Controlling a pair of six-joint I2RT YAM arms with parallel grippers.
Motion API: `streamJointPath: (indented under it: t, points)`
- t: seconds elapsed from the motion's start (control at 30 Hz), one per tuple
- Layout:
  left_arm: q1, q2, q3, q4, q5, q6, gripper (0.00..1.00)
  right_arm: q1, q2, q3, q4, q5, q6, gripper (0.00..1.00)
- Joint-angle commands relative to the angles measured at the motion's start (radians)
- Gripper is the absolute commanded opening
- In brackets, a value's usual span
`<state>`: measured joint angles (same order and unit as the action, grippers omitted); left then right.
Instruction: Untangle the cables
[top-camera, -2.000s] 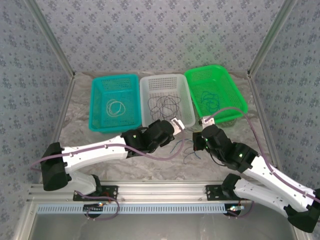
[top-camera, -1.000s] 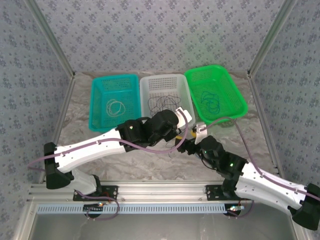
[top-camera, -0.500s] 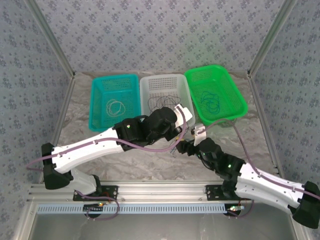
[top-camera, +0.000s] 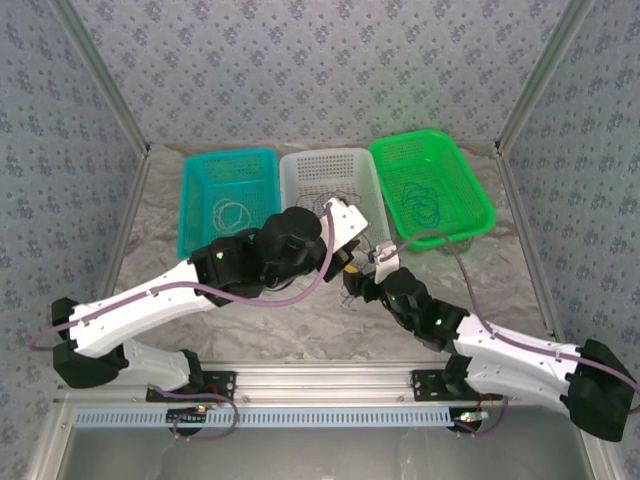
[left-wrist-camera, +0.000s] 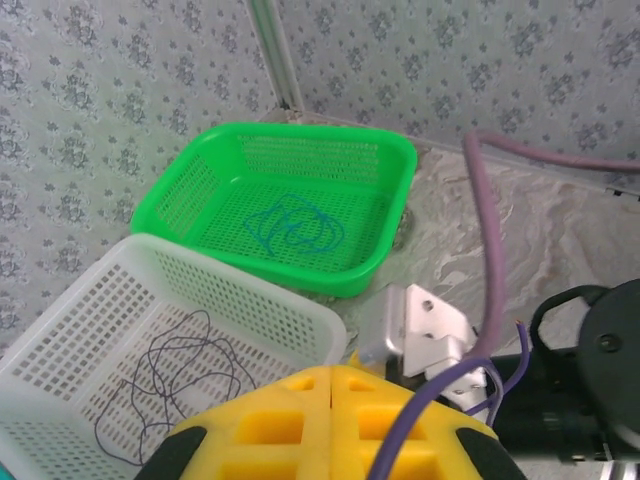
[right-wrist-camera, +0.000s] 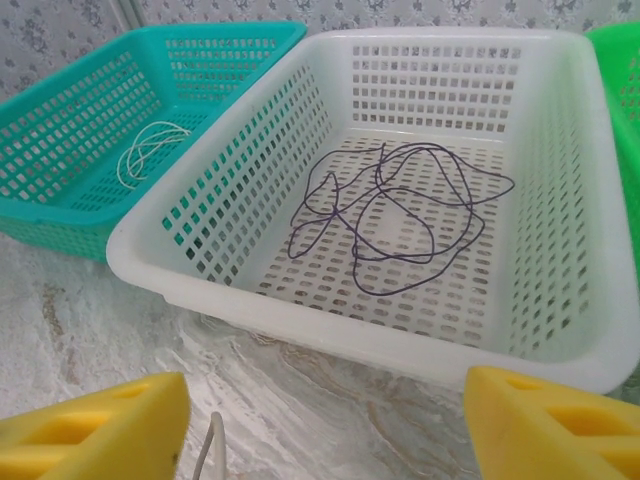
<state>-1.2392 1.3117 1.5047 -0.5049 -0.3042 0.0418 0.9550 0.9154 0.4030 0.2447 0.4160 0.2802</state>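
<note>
My left gripper (left-wrist-camera: 333, 385) (top-camera: 347, 262) is shut, its yellow fingers pressed together with nothing showing in the seam. A thin purple cable (left-wrist-camera: 425, 415) runs across its right finger towards the right arm's wrist; whether it is pinched I cannot tell. My right gripper (right-wrist-camera: 325, 400) (top-camera: 352, 285) stands open low over the table, in front of the white basket (right-wrist-camera: 300, 305). A white cable end (right-wrist-camera: 210, 445) lies just inside its left finger. A few loose cable ends (top-camera: 350, 302) show on the table beneath both grippers.
A purple cable (right-wrist-camera: 400, 215) lies in the white basket, a blue cable (left-wrist-camera: 295, 225) in the green basket (left-wrist-camera: 300, 275), and a white cable (right-wrist-camera: 150, 150) in the teal basket (right-wrist-camera: 60, 215). The baskets stand side by side at the back, behind marbled table.
My left arm has swung up, lifting its shut gripper. The right arm has slid left towards the centre, and its jaws have opened wide.
</note>
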Motion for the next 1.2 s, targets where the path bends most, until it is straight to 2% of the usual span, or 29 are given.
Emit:
streamJointPath:
  t: [0.0, 0.07, 0.13, 0.27, 0.43, 0.77, 0.97, 1.17]
  points:
    - [-0.008, -0.028, -0.001, 0.068, 0.032, -0.016, 0.0, -0.007, 0.039, 0.055, -0.001, -0.008, 0.012, 0.63]
    - [-0.007, -0.04, 0.0, 0.081, 0.037, -0.015, 0.0, -0.007, 0.072, 0.07, -0.061, 0.005, 0.066, 0.51]
    - [-0.008, -0.051, 0.008, 0.08, 0.031, -0.005, 0.0, -0.008, 0.095, 0.07, -0.114, 0.012, 0.117, 0.44]
    - [-0.007, -0.079, 0.022, 0.072, -0.018, 0.032, 0.0, -0.005, 0.095, 0.021, -0.173, 0.005, 0.226, 0.39]
    - [-0.002, -0.095, 0.057, 0.051, -0.078, 0.091, 0.0, 0.004, 0.014, -0.075, -0.227, -0.002, 0.312, 0.38]
    - [0.048, -0.092, 0.159, 0.029, -0.073, 0.116, 0.0, 0.006, -0.193, -0.195, -0.426, 0.016, 0.436, 0.39]
    - [0.088, -0.092, 0.22, 0.015, -0.072, 0.119, 0.0, -0.015, -0.221, -0.22, -0.527, 0.027, 0.515, 0.45]
    - [0.105, -0.079, 0.243, -0.001, -0.054, 0.111, 0.0, -0.05, -0.224, -0.208, -0.59, 0.051, 0.567, 0.46]
